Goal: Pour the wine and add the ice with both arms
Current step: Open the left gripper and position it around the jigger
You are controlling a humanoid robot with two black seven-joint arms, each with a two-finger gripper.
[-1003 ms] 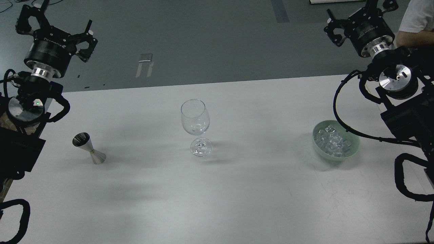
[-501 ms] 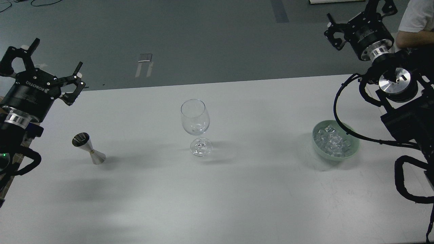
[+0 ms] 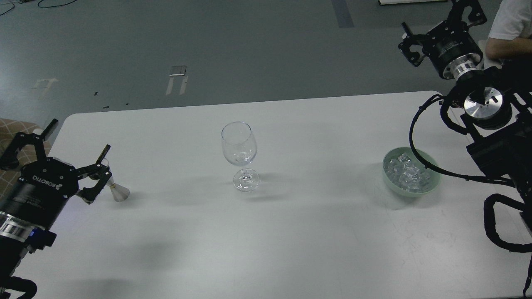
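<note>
A clear wine glass (image 3: 239, 145) stands upright at the table's middle; a few glints lie at the bottom of its bowl, and I cannot make out any wine. A steel jigger (image 3: 118, 193) stands at the left, its upper cone hidden behind my left gripper. My left gripper (image 3: 77, 139) is open and empty, well above the table's left edge, with its right finger in front of the jigger in my view. Several ice cubes (image 3: 407, 172) fill a pale green bowl (image 3: 433, 185) at the right. My right gripper (image 3: 438, 23) is open and empty, high beyond the table's far right corner.
The white table (image 3: 311, 232) has rounded far corners. A person's arm in a white sleeve (image 3: 513, 23) is at the top right, next to my right arm. My right arm's black cable (image 3: 411, 124) loops over the bowl's far side.
My left gripper has come from the back left toward the front and somewhat down, still well above the table, staying open. My right gripper has drifted slightly down.
</note>
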